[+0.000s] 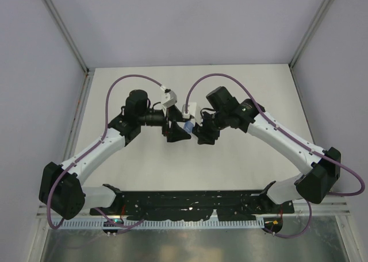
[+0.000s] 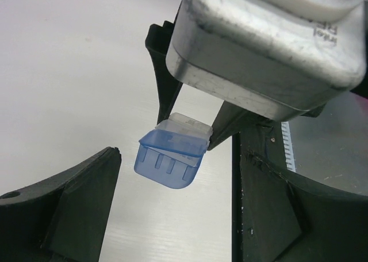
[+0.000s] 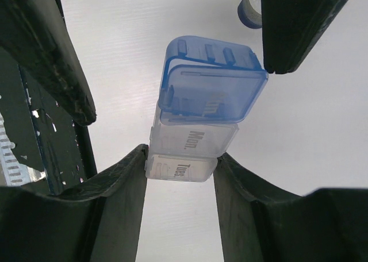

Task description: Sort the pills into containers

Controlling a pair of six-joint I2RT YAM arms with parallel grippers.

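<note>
Clenched right jaws pinch the clear pill box (image 3: 190,141) by its end cell, printed "Tues."; next along comes "Mon.", then a cell whose blue lid (image 3: 210,84) sits tilted open, its lettering too blurred to read. Beyond the pill box the left jaws are released, spread wide either side of that lid. Farther off, a blue-capped vial (image 3: 248,9) rests on the white table (image 3: 322,130), partly hidden.

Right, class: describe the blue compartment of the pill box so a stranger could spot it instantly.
Over the middle of the white table, the right gripper pinches a strip pill box by one end. The blue compartment is its free end. Its neighbours, marked Mon. and Tues., are clear, not blue.
</note>
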